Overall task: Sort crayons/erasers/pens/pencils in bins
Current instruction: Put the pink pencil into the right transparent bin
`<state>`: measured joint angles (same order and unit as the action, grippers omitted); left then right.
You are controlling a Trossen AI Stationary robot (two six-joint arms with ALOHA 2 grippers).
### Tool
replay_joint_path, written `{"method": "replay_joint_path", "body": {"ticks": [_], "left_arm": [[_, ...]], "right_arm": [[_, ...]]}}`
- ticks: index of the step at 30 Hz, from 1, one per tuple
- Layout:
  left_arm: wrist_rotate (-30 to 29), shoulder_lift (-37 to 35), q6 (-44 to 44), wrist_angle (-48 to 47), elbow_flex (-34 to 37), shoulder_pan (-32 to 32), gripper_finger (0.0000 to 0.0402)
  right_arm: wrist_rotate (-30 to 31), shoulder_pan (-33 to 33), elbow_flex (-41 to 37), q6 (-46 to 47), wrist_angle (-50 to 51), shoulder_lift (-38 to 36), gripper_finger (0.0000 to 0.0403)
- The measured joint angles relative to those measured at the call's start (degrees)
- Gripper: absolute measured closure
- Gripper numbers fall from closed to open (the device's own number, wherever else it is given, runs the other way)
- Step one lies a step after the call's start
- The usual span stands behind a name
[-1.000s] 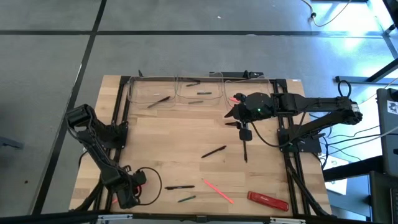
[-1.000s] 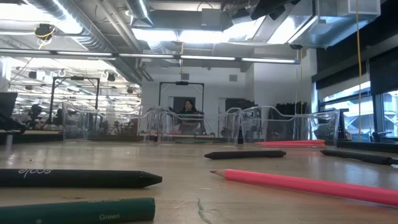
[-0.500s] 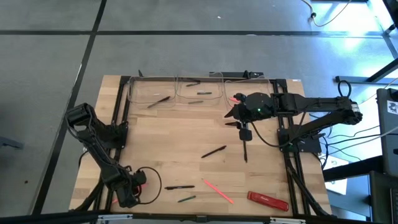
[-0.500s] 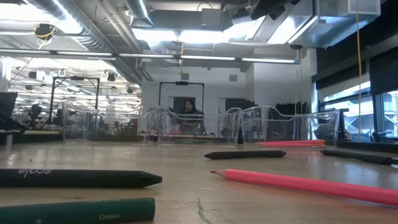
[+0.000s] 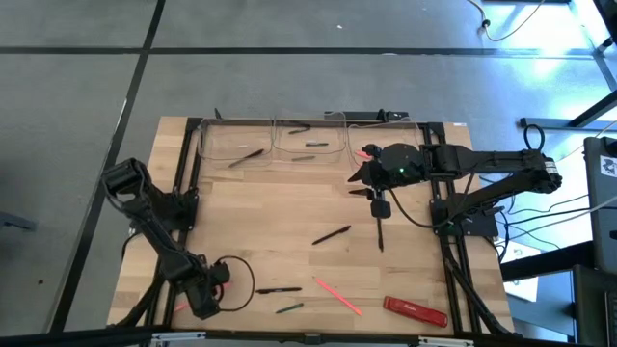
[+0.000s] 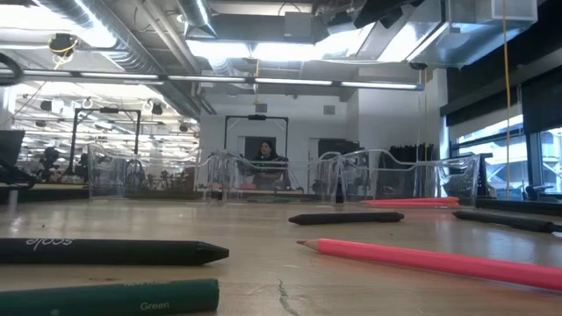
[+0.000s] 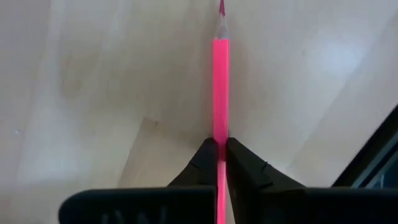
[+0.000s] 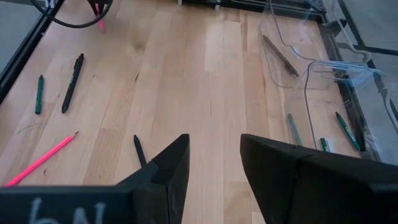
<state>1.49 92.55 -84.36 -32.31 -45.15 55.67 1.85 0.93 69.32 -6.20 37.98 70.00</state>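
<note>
- The left gripper, low at the desk's front-left corner, has its fingers closed tight on a pink pencil, whose sharpened tip points away from the wrist over the bare wood.
- The right gripper hangs with fingers spread and nothing between them, over the right-hand rear part of the desk, just in front of the bins.
- 3 clear bins stand in a row along the desk's rear edge; the left-hand one holds a dark pen, the middle one short green crayons.
- Near the front edge lie a black pen, a green crayon and a second pink pencil.
- A black stick lies near the desk's centre, another to its right.
- A flat red bar rests at the front-right corner.
</note>
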Motion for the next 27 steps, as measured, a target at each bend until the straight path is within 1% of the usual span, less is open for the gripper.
{"method": "replay_joint_path", "body": {"ticks": [5, 7, 11, 12, 17, 23, 27], "left_arm": [[-0.4, -1.3, 0.0, -0.3, 0.2, -3.5, 0.0397], [-2.4, -2.4, 0.9, -0.5, 0.4, -5.0, 0.0397], [-8.5, -5.4, 3.9, -0.8, 0.5, -8.5, 0.0400], [-9.1, -6.4, 4.8, -0.4, 0.4, -9.4, 0.0400], [-14.2, -10.5, 12.3, -0.4, 0.4, -15.9, 0.0398], [-14.9, -13.8, 24.2, 0.2, 0.3, -26.0, 0.0399], [-14.3, -14.9, 33.1, 2.1, 0.3, -32.7, 0.0398]], "right_arm": [[0.0, 0.0, 0.0, 0.0, 0.0, 0.0, 0.0257], [0.0, 0.0, 0.0, 0.0, 0.0, 0.0, 0.0257], [0.0, 0.0, 0.0, 0.1, 0.0, 0.0, 0.0257], [0.0, 0.0, 0.0, 0.1, 0.0, 0.0, 0.0257], [0.0, 0.0, 0.0, 0.1, 0.0, 0.0, 0.0257], [0.0, 0.0, 0.0, 0.0, 0.0, 0.0, 0.0257], [0.0, 0.0, 0.0, -0.1, 0.5, 0.0, 0.0257]]}}
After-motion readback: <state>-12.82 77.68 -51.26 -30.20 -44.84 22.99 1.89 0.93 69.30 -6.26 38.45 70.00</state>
